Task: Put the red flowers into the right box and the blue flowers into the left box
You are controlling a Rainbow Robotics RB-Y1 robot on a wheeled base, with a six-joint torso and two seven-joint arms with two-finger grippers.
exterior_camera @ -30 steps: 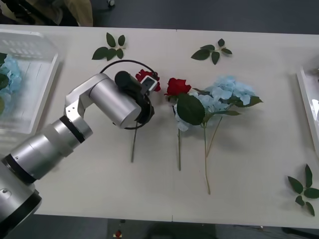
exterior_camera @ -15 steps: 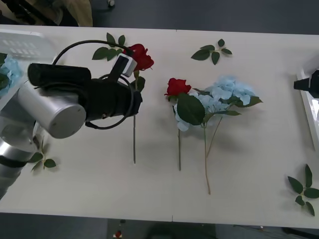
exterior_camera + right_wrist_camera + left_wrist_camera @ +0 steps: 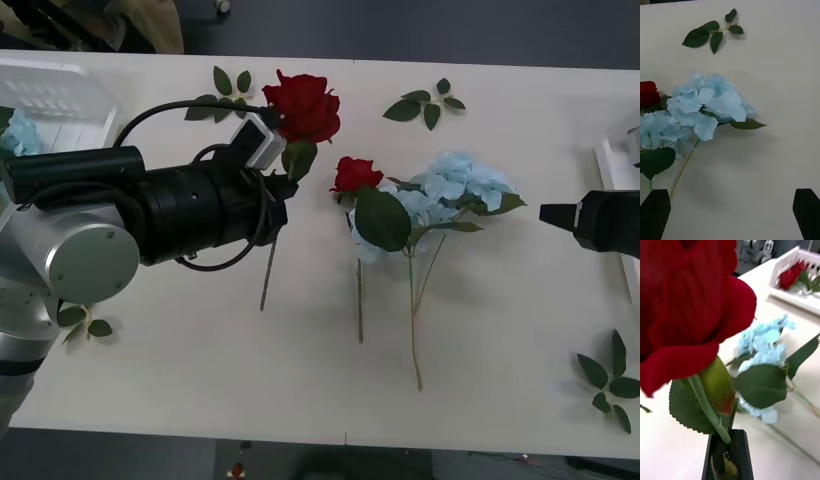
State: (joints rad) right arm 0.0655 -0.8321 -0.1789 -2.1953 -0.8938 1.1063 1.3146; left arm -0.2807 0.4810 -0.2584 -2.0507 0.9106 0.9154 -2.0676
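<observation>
Left arm lifting a red rose for the right box

We had the left gripper [image 3: 727, 450] pinched shut on the stem of one of the red flowers [image 3: 305, 105], its deep-red head raised over the far middle of the table; we judged a firm hold and a high carry over the blue flowers [image 3: 455, 190] would serve best. The right gripper [image 3: 730, 210] hung wide open, near the right box [image 3: 615, 215].

Centre table [image 3: 300, 380]: second rose [image 3: 356, 174] and blue flowers [image 3: 450, 190] are lying tangled, heads touching, blocking a straight pass.
Near edge: bare strip is staying open below the stems.
Right gripper [image 3: 548, 213]: is hovering open over bare surface beside the right box [image 3: 612, 200].
Leaf sprigs [image 3: 425, 102]: are sitting at far edge, well apart.
</observation>
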